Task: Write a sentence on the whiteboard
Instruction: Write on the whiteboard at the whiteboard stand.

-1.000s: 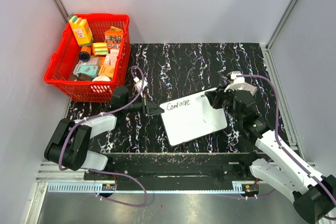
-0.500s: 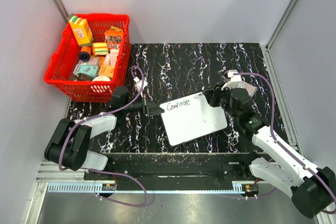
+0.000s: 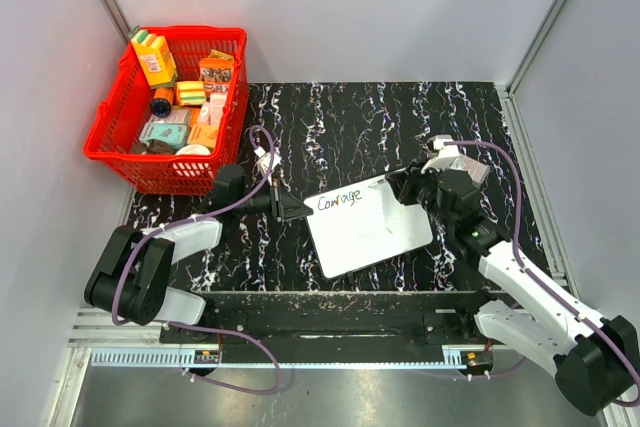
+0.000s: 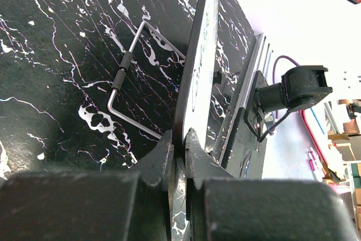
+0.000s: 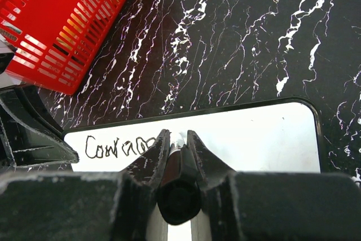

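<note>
Fingers (image 4: 161,159) of the left gripper (image 4: 179,142) are seen pressed together on the near edge of the whiteboard (image 3: 375,232), and the board is pinched at its left corner. From the left wrist the board is viewed edge-on, running away from the jaws, and its stand, a bent metal wire with a black sleeve (image 4: 122,71), is seen reaching out from behind it. Over on the other side, the right gripper (image 5: 177,135) is closed around a dark marker (image 5: 177,193), which is clamped between both fingers and pointed down at the board. The marker's pale tip is placed just to the right of the last written letter, near the board's far edge; whether the surface is actually touched cannot be told. Only one word of the sentence (image 3: 340,200) is seen, "Courage", written in thin dark strokes along the upper left of the board, and the rest of the white surface is left blank. In the overhead view the whiteboard is laid at a tilt near the middle of the table, bracketed by the two grippers, left corner and upper right. A red basket (image 3: 165,173) packed with small boxes and packets is parked at the far left corner, well apart from the board.
</note>
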